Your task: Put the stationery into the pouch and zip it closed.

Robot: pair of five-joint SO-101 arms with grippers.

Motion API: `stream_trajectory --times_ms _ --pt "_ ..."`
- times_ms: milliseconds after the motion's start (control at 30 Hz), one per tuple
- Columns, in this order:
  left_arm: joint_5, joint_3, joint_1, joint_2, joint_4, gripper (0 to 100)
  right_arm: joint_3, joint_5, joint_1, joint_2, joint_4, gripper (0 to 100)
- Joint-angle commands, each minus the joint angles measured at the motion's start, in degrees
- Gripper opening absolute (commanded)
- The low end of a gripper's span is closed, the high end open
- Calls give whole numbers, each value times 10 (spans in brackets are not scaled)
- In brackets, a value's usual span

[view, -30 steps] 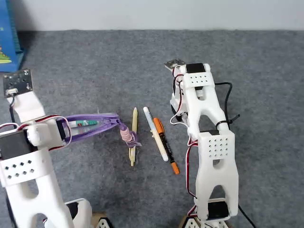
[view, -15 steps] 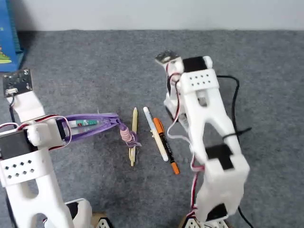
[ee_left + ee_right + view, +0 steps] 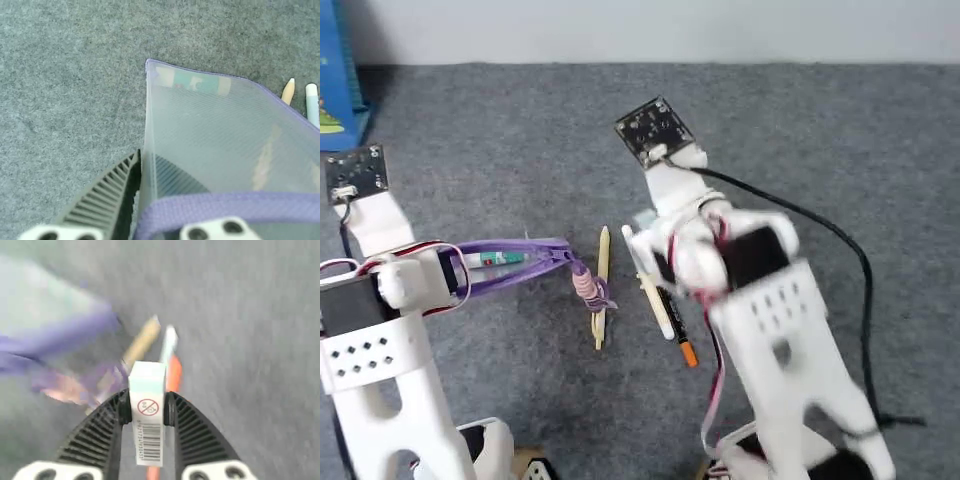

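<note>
My left gripper is shut on one end of a clear pouch with purple trim, holding it off the carpet; its pink zipper pull hangs at the other end. The left wrist view looks along the pouch from my left gripper. My right gripper is shut on a white eraser with a teal end. It hovers over the loose stationery: a beige pencil, a white pen and an orange marker. In the high view my right gripper is just right of the pencil.
The floor is grey carpet. A blue box stands at the far left, by the pale wall. A black cable trails from the right arm. Open carpet lies at the back and to the right.
The right arm has swung left and up toward the pens and the pouch's mouth, carrying the eraser. The left arm and the pouch have not moved.
</note>
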Motion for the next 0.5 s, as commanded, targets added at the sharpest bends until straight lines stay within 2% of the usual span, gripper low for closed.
stream_trajectory --times_ms 0,200,333,467 --pt "0 0 2 1 -13 11 -4 -47 -57 -80 -58 8" --pt "0 0 2 1 -12 11 6 -118 -152 -116 -147 8" --pt "0 0 2 1 -12 11 82 -131 -197 -128 -271 8" --pt "0 1 0 1 -12 11 206 -127 -219 -161 -438 8"
